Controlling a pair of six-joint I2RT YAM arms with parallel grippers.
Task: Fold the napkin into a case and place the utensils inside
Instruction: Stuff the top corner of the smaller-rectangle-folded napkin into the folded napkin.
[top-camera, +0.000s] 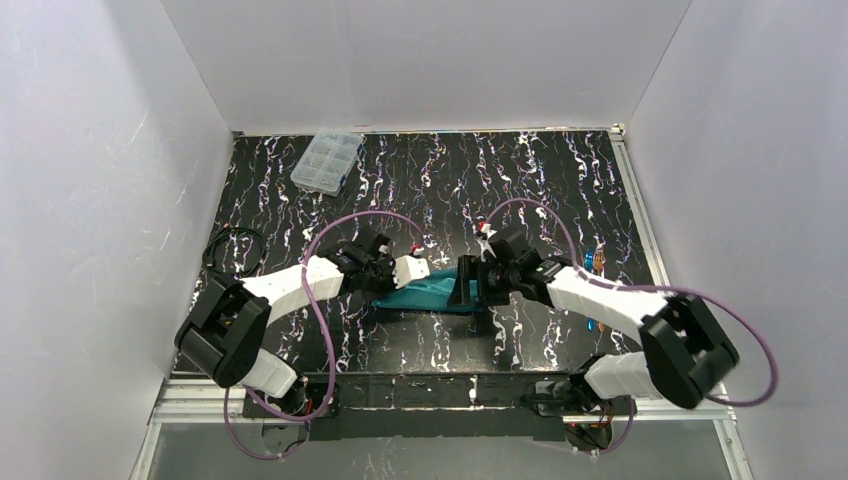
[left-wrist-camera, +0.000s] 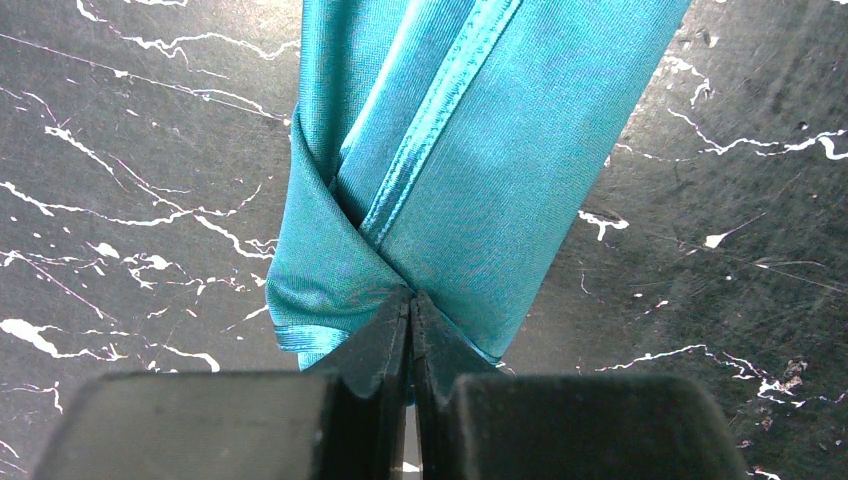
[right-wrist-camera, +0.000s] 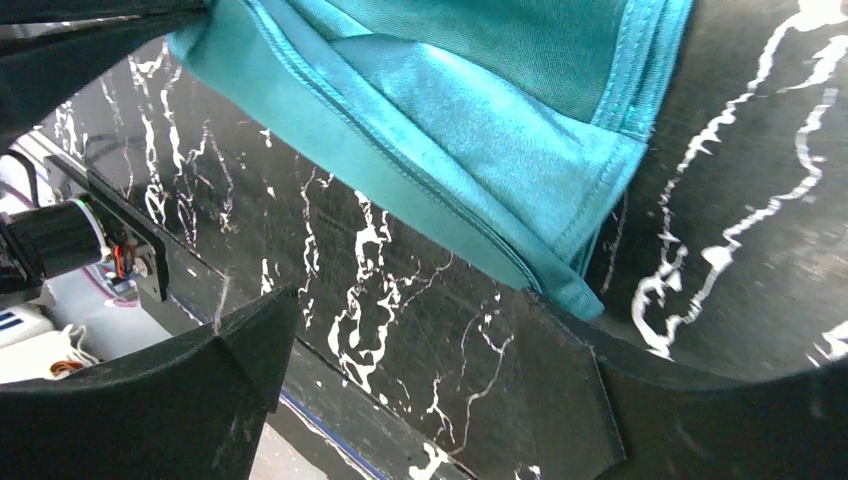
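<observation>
Black cable coil (top-camera: 235, 250): lies at the left edge of the black, white-veined bench (top-camera: 520, 180), left of the left arm.
Clear plastic compartment box (top-camera: 327, 160): sits at the far left of the bench, well apart from both arms and the cloth.
Left purple cable (top-camera: 322, 300): loops over the white left forearm and arches towards the wrist.
Left claw (left-wrist-camera: 411, 300): its fingers are pressed together and clamped on a folded corner of the teal-green cloth napkin (left-wrist-camera: 480, 150). The fabric pleats right at the tips.
Napkin (top-camera: 432, 297): lies in the middle of the bench, towards the near side, between the two claws. It is folded over on itself in several layers, and the left wrist view shows the lighter stitched hem running along the top layer.
In the way: from above, both wrists cover the ends of the cloth, so only its middle shows.
Right claw (right-wrist-camera: 408, 300): stands wide apart with only bare bench between the fingers. One corner of the napkin lies just at the tip of one finger (right-wrist-camera: 650, 400); I cannot tell whether they touch.
Right purple cable (top-camera: 545, 215): arches from the right wrist back over the forearm.
Thin iridescent orange-blue metal utensils (top-camera: 596, 262): lie on the bench right of the napkin, beside the right forearm and well apart from the cloth. The arm hides part of them, so the count is unclear.
</observation>
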